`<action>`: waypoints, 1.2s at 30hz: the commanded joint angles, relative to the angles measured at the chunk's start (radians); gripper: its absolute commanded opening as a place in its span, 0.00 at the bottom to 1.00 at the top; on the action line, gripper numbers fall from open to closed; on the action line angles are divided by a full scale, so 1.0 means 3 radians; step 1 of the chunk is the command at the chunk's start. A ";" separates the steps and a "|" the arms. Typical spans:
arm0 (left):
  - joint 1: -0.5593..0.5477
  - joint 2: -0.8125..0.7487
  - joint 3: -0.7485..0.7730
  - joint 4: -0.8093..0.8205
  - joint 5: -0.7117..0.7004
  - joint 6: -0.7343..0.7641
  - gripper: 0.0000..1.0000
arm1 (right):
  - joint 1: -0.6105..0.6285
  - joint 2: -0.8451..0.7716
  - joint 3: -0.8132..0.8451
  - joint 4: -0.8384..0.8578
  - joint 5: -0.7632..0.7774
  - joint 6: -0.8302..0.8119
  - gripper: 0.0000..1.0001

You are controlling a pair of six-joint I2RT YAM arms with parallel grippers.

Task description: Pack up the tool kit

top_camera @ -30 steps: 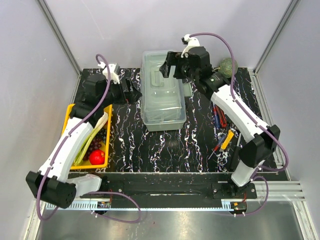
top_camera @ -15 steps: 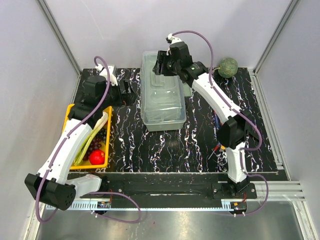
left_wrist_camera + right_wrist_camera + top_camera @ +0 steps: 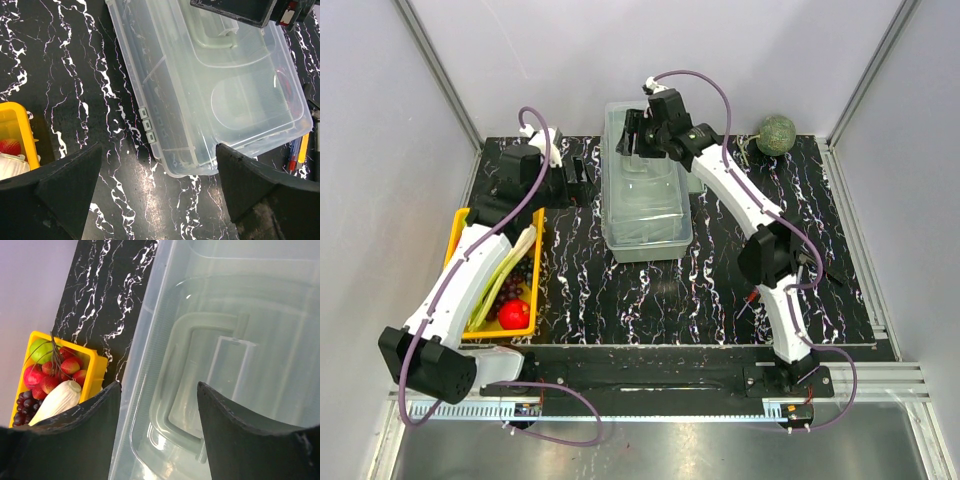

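The pale grey-green toolbox (image 3: 645, 205) stands in the middle of the mat with its translucent lid down and the handle (image 3: 186, 385) lying flat. My right gripper (image 3: 638, 135) hovers open and empty over the box's far end, with the handle below and between its fingers (image 3: 157, 440). My left gripper (image 3: 578, 180) is open and empty just left of the box, above the mat, facing the box's long side and latches (image 3: 146, 124). Small hand tools with blue, yellow and red handles (image 3: 295, 156) lie right of the box, mostly hidden by my right arm in the top view.
A yellow tray of produce (image 3: 460, 225) sits at the left, also in the right wrist view (image 3: 95, 367). A green melon (image 3: 777, 133) lies at the back right. Grey walls close in the mat at the back and sides.
My right gripper has moved slightly left and lower over the box's far end. My left gripper has barely moved.
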 commanded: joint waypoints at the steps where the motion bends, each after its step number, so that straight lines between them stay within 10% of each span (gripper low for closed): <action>1: 0.0003 0.0035 0.0140 0.0111 -0.0042 0.0011 0.99 | 0.0029 0.0123 0.0221 -0.0031 -0.0199 0.0103 0.69; 17: 0.0008 0.0327 -0.0070 0.0500 0.0510 -0.0265 0.99 | 0.0003 0.0456 0.0508 -0.0128 -0.0851 0.0491 0.69; 36: 0.0044 0.0771 0.0482 0.0745 0.0658 -0.0515 0.99 | -0.0380 -0.0066 -0.0959 0.2268 -0.2556 0.1881 0.68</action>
